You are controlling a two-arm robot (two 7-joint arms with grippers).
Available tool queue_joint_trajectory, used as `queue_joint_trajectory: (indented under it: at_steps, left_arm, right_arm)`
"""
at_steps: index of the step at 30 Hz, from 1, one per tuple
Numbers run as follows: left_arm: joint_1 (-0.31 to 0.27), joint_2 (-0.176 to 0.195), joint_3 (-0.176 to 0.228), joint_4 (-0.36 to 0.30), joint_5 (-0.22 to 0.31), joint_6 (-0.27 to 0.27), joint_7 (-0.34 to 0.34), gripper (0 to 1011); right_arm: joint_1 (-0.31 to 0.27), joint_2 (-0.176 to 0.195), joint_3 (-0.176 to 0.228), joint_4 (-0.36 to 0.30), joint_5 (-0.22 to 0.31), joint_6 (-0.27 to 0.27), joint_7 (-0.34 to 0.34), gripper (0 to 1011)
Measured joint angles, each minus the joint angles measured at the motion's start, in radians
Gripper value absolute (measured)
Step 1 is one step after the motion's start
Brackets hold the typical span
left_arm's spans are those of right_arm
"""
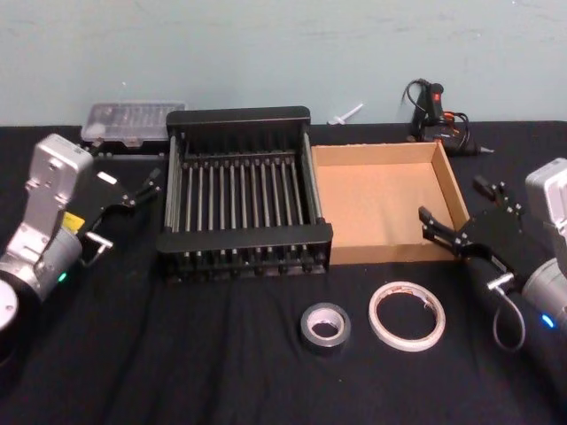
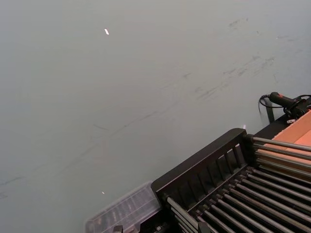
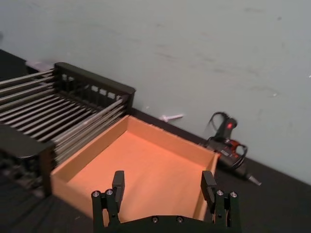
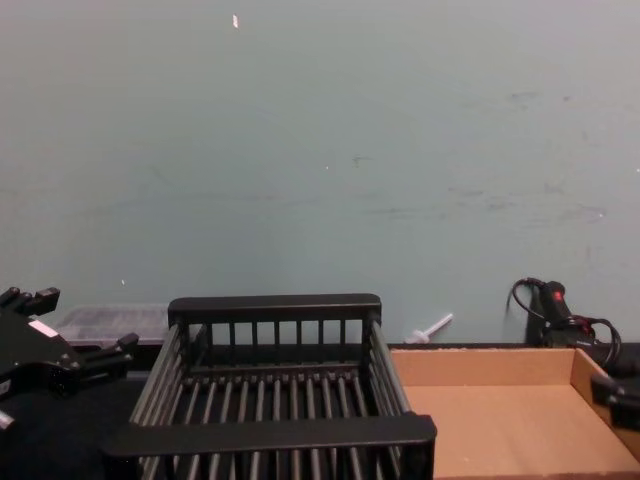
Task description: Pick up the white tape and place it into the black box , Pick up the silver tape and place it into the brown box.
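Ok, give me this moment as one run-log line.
white tape: on table | silver tape: on table | black box: empty | brown box: empty | left gripper: open, idle | right gripper: open, moving

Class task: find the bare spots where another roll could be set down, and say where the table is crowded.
Free: the black box floor, the brown box floor, and cloth left of the silver tape. Crowded: silver tape beside the white tape, near the open right gripper; the left gripper by the crate.
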Motion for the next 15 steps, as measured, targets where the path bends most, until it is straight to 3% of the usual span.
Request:
queue_joint_trajectory:
  at_steps: [8,15]
  left_arm:
    - [0.0,0.0,0.0,0.0,0.0,0.0,0.0,1002]
    - [0.0,0.0,0.0,0.0,0.0,0.0,0.0,1001]
  right_arm:
    - [-0.083,0.016,0.024,-0.095,0.026,0.089,0.014,1002]
    - [-0.127,0.016,0.036,-0.127,0.038,0.16,0.015,1002]
